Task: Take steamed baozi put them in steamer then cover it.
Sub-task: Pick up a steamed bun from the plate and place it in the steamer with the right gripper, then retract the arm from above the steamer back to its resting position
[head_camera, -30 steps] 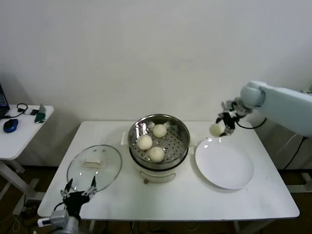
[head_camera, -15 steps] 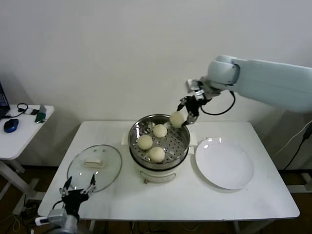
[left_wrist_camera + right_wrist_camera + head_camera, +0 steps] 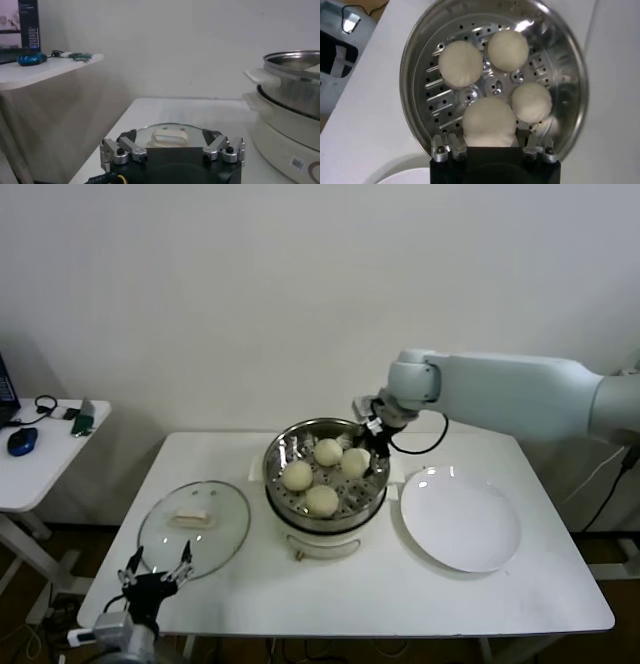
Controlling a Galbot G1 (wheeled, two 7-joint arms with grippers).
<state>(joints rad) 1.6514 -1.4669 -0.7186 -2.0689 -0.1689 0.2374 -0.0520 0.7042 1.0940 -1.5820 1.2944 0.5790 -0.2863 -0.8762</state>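
right gripper (image 3: 366, 452) | reaching down into steamer (image 3: 325, 474) | gripping baozi (image 3: 489, 121)

White plate (image 3: 460, 520) on table (image 3: 350, 589).

The white table (image 3: 350, 584) carries the steamer (image 3: 326, 484) at its centre, the glass cover (image 3: 194, 527) lying flat at nine o'clock from it, and a bare white plate (image 3: 460, 519) just beside it at three o'clock.
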